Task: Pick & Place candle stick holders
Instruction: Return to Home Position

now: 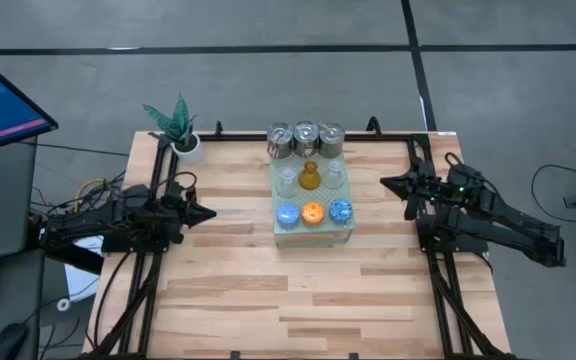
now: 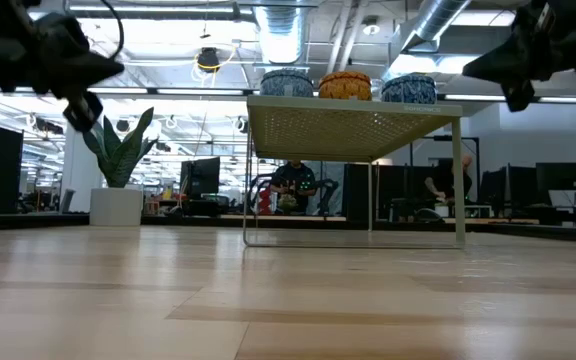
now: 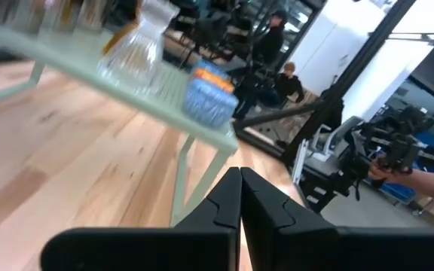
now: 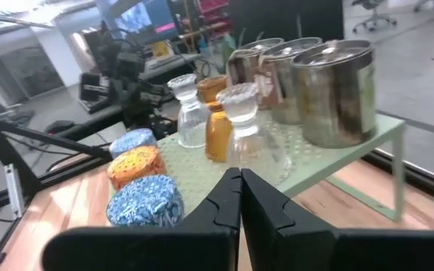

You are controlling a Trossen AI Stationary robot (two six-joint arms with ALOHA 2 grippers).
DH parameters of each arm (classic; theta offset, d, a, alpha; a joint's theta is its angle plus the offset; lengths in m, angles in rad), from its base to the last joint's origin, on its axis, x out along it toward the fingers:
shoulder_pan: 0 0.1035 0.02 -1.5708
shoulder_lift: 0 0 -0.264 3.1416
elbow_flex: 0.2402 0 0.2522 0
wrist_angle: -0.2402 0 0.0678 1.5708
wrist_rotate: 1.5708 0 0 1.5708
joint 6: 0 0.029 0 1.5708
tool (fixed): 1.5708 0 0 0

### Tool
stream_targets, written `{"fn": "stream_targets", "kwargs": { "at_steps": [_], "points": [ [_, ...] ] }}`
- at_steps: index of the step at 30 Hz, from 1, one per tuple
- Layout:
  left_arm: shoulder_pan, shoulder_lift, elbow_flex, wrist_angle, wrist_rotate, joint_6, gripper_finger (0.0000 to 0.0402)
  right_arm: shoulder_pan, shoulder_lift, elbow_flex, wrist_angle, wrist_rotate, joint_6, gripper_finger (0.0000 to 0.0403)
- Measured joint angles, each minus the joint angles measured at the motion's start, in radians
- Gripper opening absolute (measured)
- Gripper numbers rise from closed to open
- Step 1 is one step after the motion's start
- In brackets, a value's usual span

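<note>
Placement looks complete: all nine silver, glass, blue and orange candle stick holders [image 1: 310, 177] stand on the pale-green perforated shelf [image 1: 313, 238] at the wooden counter's [image 1: 268, 300] twelve o'clock. Left gripper [image 1: 210, 213] at nine and right gripper [image 1: 385, 182] at three o'clock hang empty, jaws pinched together.

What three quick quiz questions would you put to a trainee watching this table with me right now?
1. Count: how many silver metal cups stand on the pale-green perforated shelf?
2. Pick one: what stands between the two blue round holders? A) one of the silver metal cups B) the orange round holder C) nothing, a gap
3. True or false: the left gripper is shut on one of the silver metal cups.

Key: 1 three. 2 B. 3 false: it and the right gripper are both shut and empty, one on each side of the shelf and apart from it.
</note>
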Motion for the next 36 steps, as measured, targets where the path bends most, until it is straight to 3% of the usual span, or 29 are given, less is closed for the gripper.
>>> {"fn": "stream_targets", "kwargs": {
  "at_steps": [8,17,20,36],
  "points": [
    [0.000,0.002,-0.070,0.083,-0.010,0.020,0.0005,0.056,0.000,-0.186,0.218,-0.010,0.053,0.0000],
    [0.000,0.019,-0.080,0.106,-0.031,0.072,0.0005,0.102,0.000,-0.335,0.295,-0.006,0.214,0.0000],
    [0.000,0.025,-0.080,0.107,-0.031,0.072,0.0010,0.104,0.010,-0.339,0.297,0.032,0.283,0.0000],
    [0.000,0.089,-0.081,0.114,-0.030,0.072,0.0011,0.104,0.016,-0.339,0.292,0.036,0.272,0.0000]
  ]
}}
